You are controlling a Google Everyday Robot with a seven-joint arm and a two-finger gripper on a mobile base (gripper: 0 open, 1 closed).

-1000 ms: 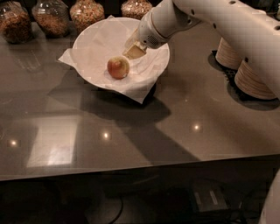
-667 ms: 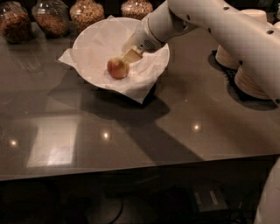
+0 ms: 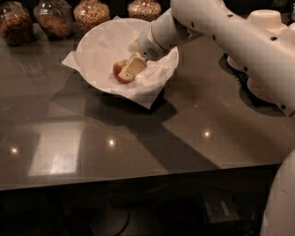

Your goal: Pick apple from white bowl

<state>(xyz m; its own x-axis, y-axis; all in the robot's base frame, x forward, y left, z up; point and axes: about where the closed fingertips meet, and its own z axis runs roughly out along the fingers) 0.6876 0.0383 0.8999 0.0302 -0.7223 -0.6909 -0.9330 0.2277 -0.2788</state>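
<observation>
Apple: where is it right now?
The apple lies inside the white bowl, upper centre-left of the camera view, on the paper lining; the gripper is down in the bowl at its picture-right edge.

Bowl [image 3: 92,42] at the back of the table [image 3: 138,138], arm [image 3: 221,32] reaching into it from the right.

The apple [image 3: 119,72] lies in the bowl on crumpled paper [image 3: 148,94], which spills over the rim at the left and front. The gripper [image 3: 133,68] is inside the bowl, against the apple's right side and partly covering it. A row of jars [image 3: 93,14] stands behind the bowl along the back edge. Stacks of paper bowls [image 3: 265,20] stand well apart at the far right, behind the arm.
</observation>
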